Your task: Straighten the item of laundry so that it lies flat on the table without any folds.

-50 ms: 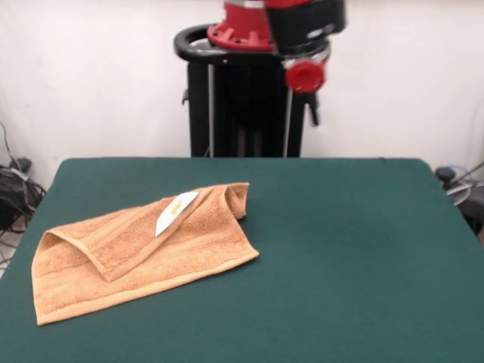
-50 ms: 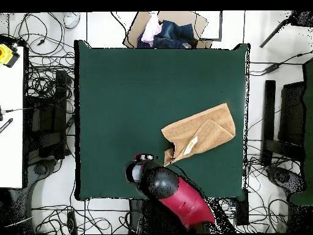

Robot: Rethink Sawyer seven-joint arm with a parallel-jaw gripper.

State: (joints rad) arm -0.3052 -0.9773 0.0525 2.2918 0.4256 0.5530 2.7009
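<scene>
The item of laundry [image 1: 144, 253] is an orange-tan towel lying on the left half of the green table [image 1: 348, 249]. It is not flat. A wide flap is folded back over its middle, with a white tag [image 1: 175, 212] showing on the fold, and its far corner [image 1: 238, 198] curls up. From overhead the towel [image 2: 205, 131] lies toward the table's right side. The arm's end with the gripper [image 2: 139, 168] hovers high over the table's robot-side edge, just left of the towel's curled corner and clear of it. Nothing hangs from it.
The black pedestal [image 1: 242, 106] rises behind the table. Overhead, a cardboard box of clothes [image 2: 168, 30] sits past the far edge, cables litter the floor all round, and a white bench [image 2: 12, 110] stands at the left.
</scene>
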